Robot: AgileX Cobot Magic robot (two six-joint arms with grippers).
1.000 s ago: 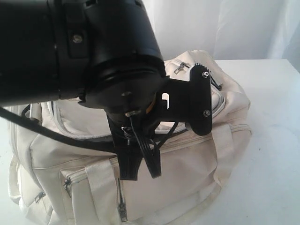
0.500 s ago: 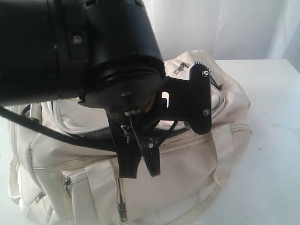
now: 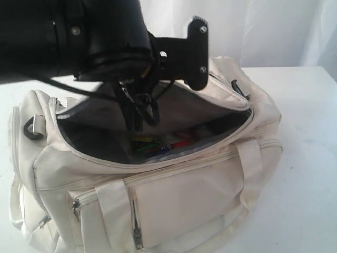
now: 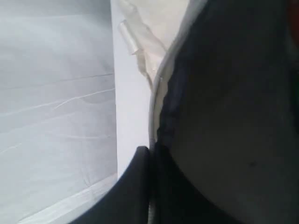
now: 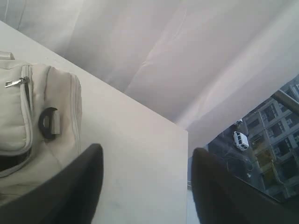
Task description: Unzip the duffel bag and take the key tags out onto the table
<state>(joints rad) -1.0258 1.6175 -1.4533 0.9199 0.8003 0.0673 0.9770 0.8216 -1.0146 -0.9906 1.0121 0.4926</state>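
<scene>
You have a plain white bench point(image 3: 308, 158) with one thing resting directly on it: the cream-white duffel bag point(image 3: 184, 195). The bag sits on its base, one long side with its zipped pocket and webbing handles facing the exterior camera. Its top flap is raised and the main opening gapes. To the right of the bag you see a broad stretch of bare bench. In the right wrist view, the bag's end with the black strap ring sits apart from the bench's corner, with bare surface between them.
</scene>
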